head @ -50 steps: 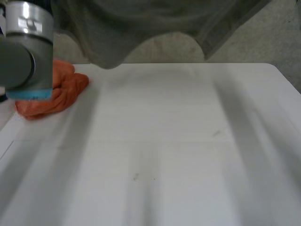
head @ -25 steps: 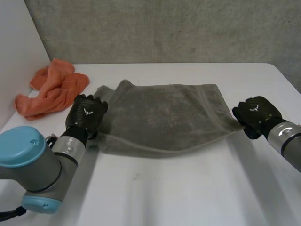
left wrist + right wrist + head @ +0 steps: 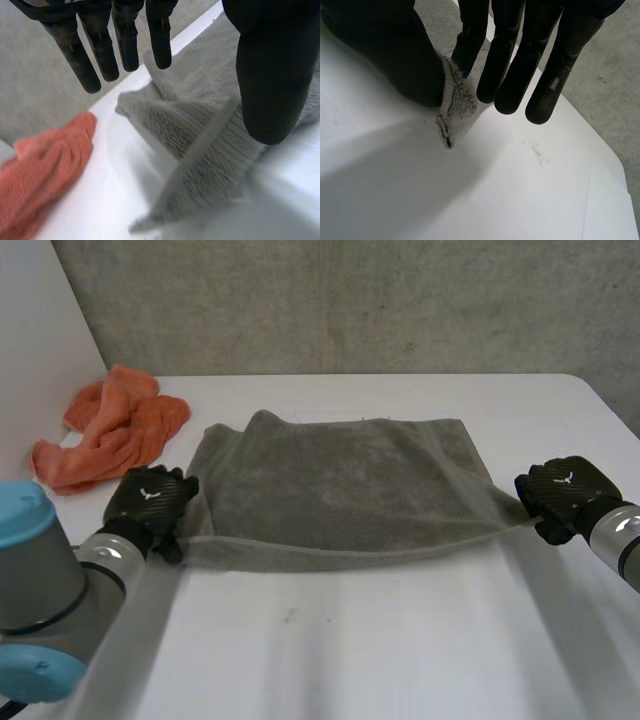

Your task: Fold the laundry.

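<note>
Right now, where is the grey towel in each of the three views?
Head view: towel spread mid-table, between left hand and right hand.
Left wrist view: towel below the left hand, beside the orange cloth.
Right wrist view: towel corner pinched in the right hand.
Shared landmark: the white table, in all three.

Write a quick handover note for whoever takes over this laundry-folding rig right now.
Left hand: open, fingers straight, at the grey towel's near-left corner.
Right hand: pinching the towel's near-right corner between thumb and finger.
The grey towel lies spread out on the white table. The orange cloth lies crumpled at the far left.
Done: towel laid out.
Left: no fold made yet; orange cloth not folded.
</note>
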